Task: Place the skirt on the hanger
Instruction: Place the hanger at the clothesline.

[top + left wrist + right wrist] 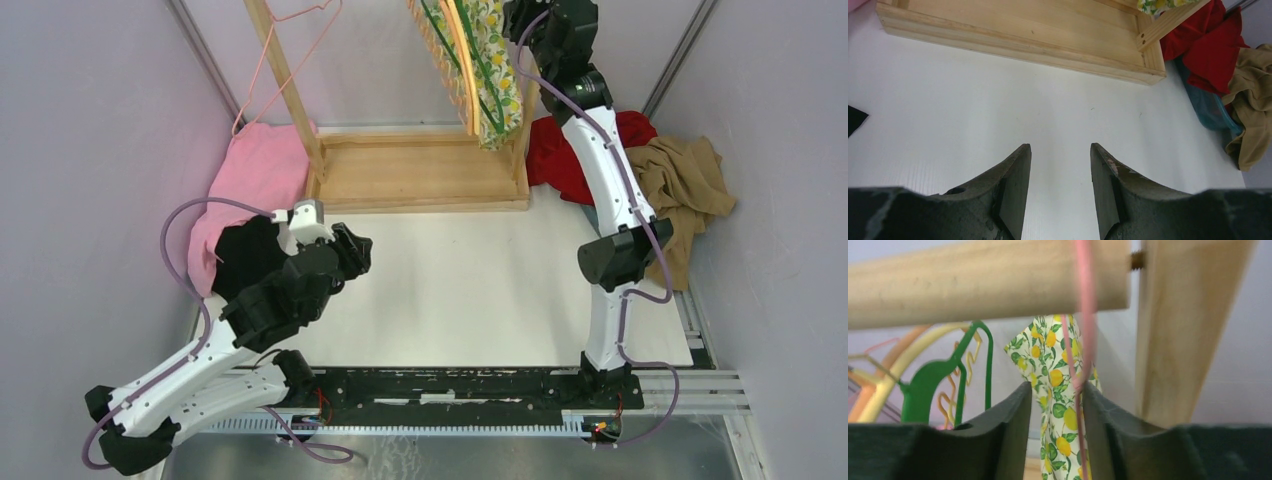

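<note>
The lemon-print skirt (1048, 345) hangs below the wooden rod (973, 280) of the rack, on the pink wire hanger (1084, 300) whose hook passes over the rod. In the top view the skirt (497, 75) shows at the rack's right end. My right gripper (1056, 384) is raised up there, its jaws apart. The pink wire runs down along the inner face of its right finger, and the skirt shows through the gap. My left gripper (1060, 146) hovers open and empty over the white table, left of centre (360, 250).
A green hanger (928, 385) and an orange-yellow hanger (893, 370) hang left of the skirt. Another pink wire hanger (290, 60) hangs by the rack's left post. Around the rack's wooden base (420, 175) lie a red garment (550, 150), a tan garment (690, 180) and a pink cloth (255, 170).
</note>
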